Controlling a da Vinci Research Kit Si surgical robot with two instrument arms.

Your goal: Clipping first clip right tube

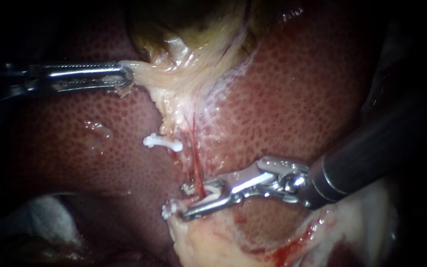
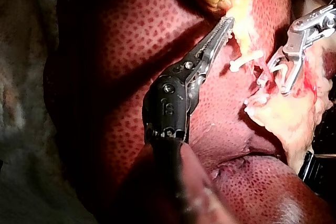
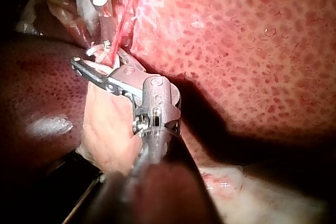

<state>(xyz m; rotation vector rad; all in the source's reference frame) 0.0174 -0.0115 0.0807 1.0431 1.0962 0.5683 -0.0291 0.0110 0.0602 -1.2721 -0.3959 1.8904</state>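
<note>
Tube (image 1: 195,160), thin and red, runs down over the liver (image 1: 297,99) from the pale tissue (image 1: 161,74) at its upper end. Near the tube's lower end the clip (image 1: 213,191) lies around it, with one white arm on each side. The clip sits between the jaws of my right instrument (image 1: 186,201), which stand a little apart and press on the clip from both sides. To the left of the tube's upper end, my left instrument (image 1: 127,78) has its jaws closed on the pale tissue, and this pull makes the tube straight. Another clip (image 1: 161,143) sits just left of the tube, higher up; what it holds I cannot tell.

I judge that the closing is the step in hand. To do it well, the clip's open end should reach past the far side of the tube, so that the whole tube lies inside. The clip should cross the tube squarely. The squeeze should be slow and complete, with no drag along the tube, because such a thin tube may tear. The left pull should stay even.
</note>
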